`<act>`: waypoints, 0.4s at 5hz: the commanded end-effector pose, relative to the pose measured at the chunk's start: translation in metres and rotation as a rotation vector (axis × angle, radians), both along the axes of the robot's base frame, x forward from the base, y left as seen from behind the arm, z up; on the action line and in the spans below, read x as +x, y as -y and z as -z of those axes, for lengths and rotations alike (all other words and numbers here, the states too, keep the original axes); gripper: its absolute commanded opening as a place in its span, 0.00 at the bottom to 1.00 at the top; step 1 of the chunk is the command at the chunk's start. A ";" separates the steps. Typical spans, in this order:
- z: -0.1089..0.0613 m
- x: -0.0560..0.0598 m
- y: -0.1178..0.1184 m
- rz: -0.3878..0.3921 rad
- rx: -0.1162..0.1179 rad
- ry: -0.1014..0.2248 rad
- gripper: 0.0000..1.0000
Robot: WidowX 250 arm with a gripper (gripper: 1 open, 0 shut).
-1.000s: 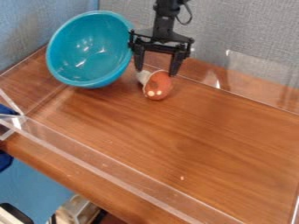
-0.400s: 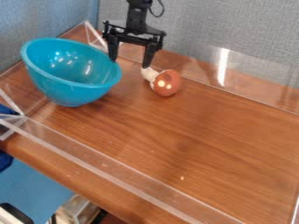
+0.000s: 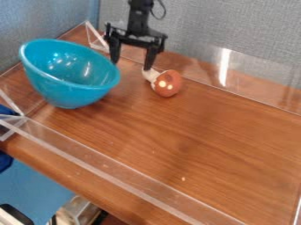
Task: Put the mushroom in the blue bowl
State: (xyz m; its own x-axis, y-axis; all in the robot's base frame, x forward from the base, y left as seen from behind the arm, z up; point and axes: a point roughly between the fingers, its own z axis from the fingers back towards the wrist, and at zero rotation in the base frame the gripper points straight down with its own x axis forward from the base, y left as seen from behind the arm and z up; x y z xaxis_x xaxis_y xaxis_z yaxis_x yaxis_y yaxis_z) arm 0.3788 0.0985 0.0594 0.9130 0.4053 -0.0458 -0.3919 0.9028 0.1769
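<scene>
The small toy mushroom with reddish-brown cap (image 3: 166,83) is seen lying just right of and below the wide-spread black gripper (image 3: 136,58), stem towards it.

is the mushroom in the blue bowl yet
Not yet. The mushroom lies on the wooden table, right of the blue bowl, whose inside shows empty.

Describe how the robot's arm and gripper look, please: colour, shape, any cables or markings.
The gripper is black, with thin fingers spreading down from a flat crossbar like a claw. A slim black arm segment rises above it. A thin black cable loops by the top of the arm; no markings can be made out at this size.
</scene>
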 end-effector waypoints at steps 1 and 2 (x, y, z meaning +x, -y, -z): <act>-0.002 0.000 0.018 0.044 0.005 0.041 1.00; -0.002 0.011 0.023 0.026 0.003 0.040 1.00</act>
